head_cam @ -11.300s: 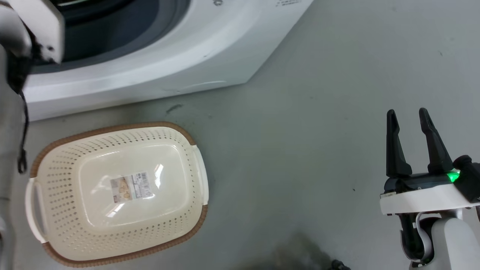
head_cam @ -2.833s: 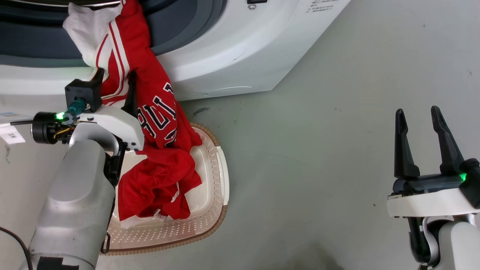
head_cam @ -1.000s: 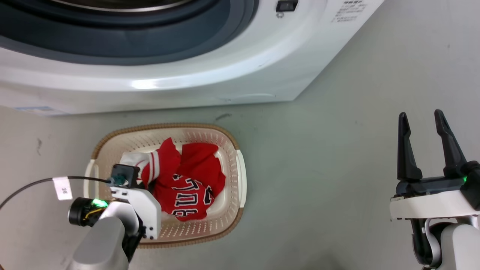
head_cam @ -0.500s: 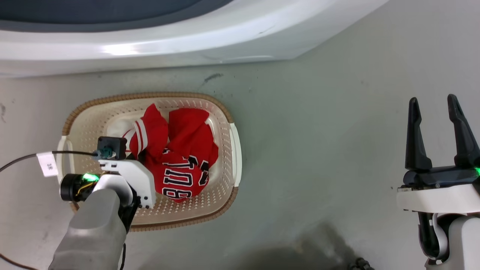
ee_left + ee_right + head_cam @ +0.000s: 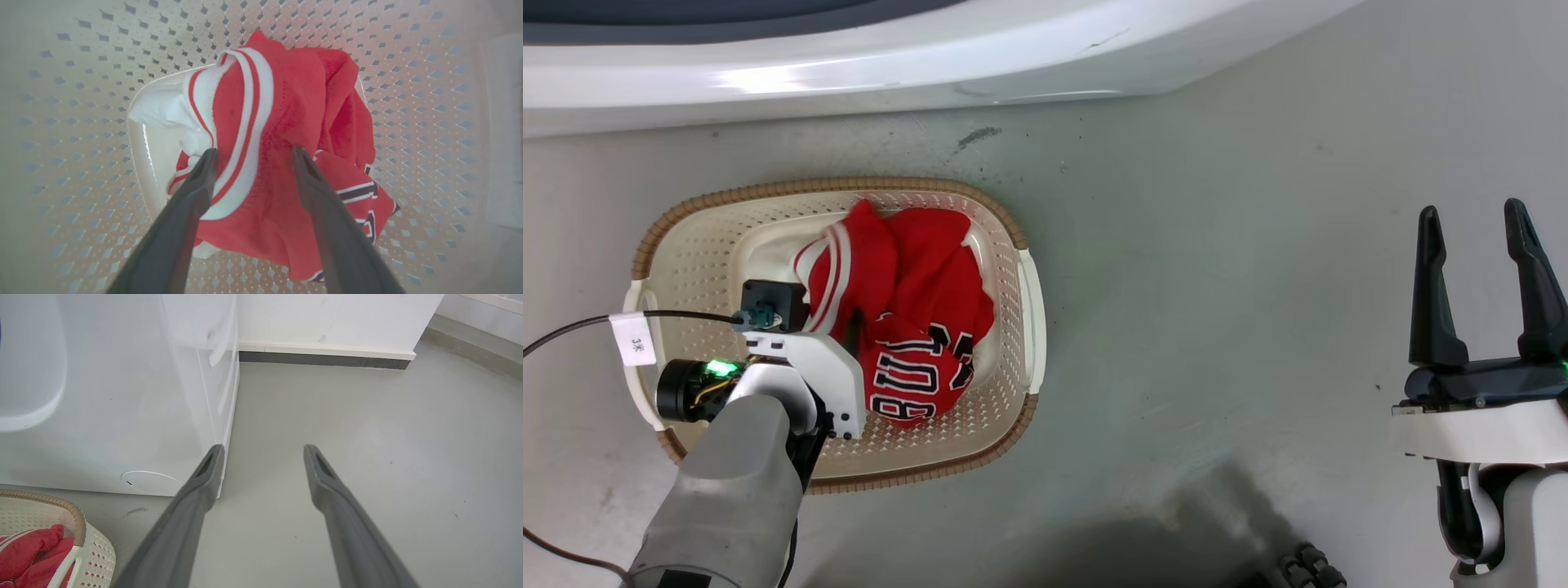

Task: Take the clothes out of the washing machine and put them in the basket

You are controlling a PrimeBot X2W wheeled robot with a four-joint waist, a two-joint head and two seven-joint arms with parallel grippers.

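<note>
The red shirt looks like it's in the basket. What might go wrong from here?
1. The left claw is open, but its fingers straddle the striped trim of the red shirt. Lifting away may snag the cloth and drag it out.
2. The black cable by that wrist crosses above the rim of the basket. It might catch there and tip the basket.

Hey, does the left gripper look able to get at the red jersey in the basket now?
Probably yes: the left gripper is open right over the jersey, fingers straddling its striped trim, and nothing in the basket covers it.
</note>
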